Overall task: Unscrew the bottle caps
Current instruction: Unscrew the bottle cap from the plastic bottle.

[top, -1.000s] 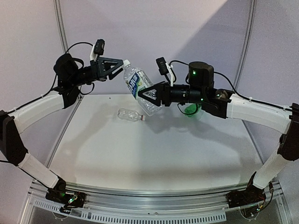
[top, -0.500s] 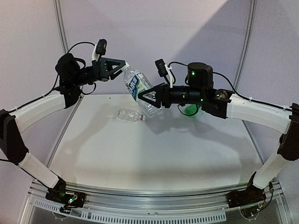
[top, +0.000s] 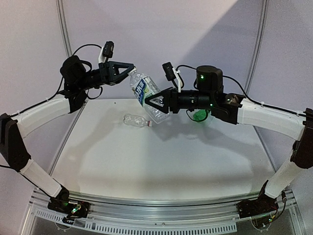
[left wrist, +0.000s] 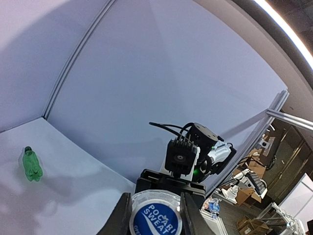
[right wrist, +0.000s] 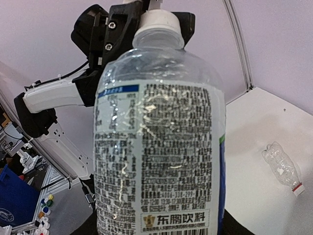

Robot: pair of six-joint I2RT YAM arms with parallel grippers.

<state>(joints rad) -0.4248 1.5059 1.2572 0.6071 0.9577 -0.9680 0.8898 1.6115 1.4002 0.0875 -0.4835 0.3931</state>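
Clamping the white cap (left wrist: 155, 218) between its two fingers, the left pincer (top: 130, 68) is closed on the top of the labelled bottle (right wrist: 157, 147). That bottle hangs tilted in the air above the table (top: 161, 166), its neck leaning toward that pincer. The right pincer (top: 150, 102) grips the same bottle around its labelled middle, jaws partly apart on the body, so the cap sits at the left pincer's tips and the bottle's base lies just past the right pincer. Below both pincers, the short clear bottle (top: 136, 120) lies on its side on the table, well apart from them, and the green bottle (left wrist: 32, 165) lies on its side behind the right pincer's wrist. A second earlier the left pincer's jaws stood wider, loosely around the cap; now they have closed on it, while the right pincer and the bottle have barely shifted.
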